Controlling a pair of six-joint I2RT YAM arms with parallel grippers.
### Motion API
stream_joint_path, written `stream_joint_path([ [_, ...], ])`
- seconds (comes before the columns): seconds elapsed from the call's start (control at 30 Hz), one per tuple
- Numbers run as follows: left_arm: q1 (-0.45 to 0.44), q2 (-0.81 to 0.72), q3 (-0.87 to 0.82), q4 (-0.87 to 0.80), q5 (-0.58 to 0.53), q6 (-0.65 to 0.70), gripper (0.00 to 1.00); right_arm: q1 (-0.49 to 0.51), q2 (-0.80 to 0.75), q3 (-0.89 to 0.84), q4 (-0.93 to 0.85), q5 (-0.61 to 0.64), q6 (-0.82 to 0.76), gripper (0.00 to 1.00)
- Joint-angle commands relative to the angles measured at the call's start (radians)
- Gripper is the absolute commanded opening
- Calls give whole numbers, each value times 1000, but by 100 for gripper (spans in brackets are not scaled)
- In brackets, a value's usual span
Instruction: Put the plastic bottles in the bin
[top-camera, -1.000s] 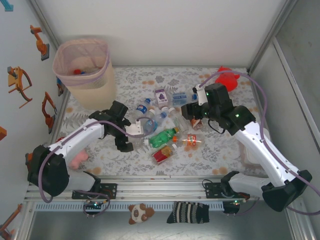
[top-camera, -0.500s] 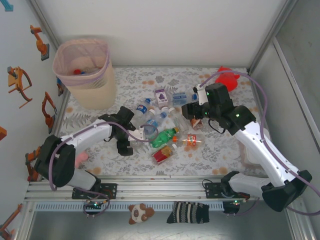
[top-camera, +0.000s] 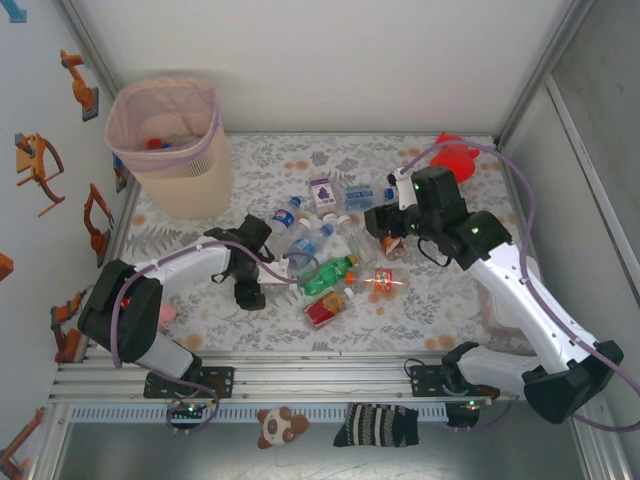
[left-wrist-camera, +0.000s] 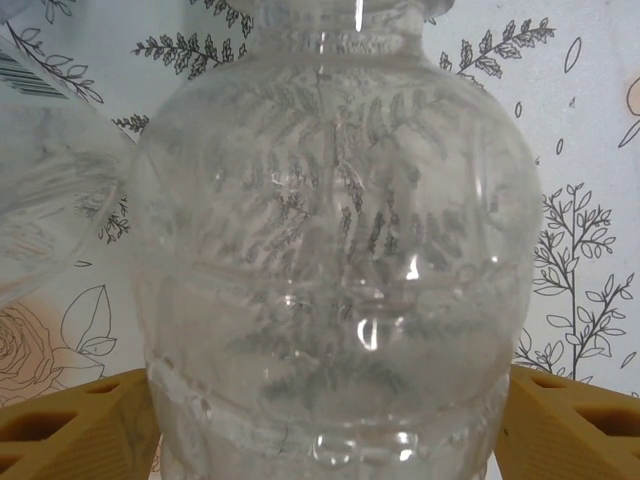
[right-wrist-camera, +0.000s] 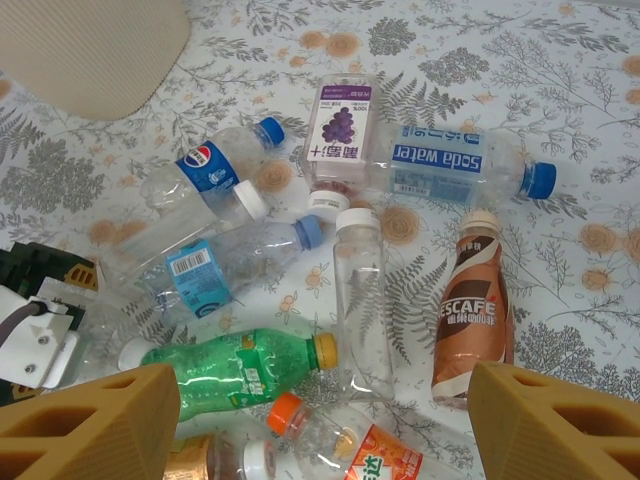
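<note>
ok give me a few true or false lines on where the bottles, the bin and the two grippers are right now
1. The green bottle lies on the table, outside the bin. True.
2. The right gripper grips the brown Escafe bottle. False: its jaws stand open, holding nothing; that bottle lies on the table.
3. A clear bottle sits between the fingers of the left gripper. True.
4. The bin stands at the table's far right corner. False: it stands at the far left corner.

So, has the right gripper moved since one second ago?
No. In the top view the right gripper stays at the same spot, below-left of the red toy.
</note>
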Motion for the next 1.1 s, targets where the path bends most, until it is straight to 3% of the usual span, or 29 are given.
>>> stream_joint_path([
  [0.0,-3,16,4,-18,13,19,79,-11,-3,-16,22,-11,-14,75],
  [0.57,-1,-41,-21,-11,-7,32,59,-15,-17,-14,21,-17,-12,75],
  [0.9,0,-183,-44,-15,3,30,57,-16,-47,-6,8,-14,-8,75],
  [1.07,31,-301,-25,-19,91,6,57,-16,-64,2,-3,-9,-6,75],
])
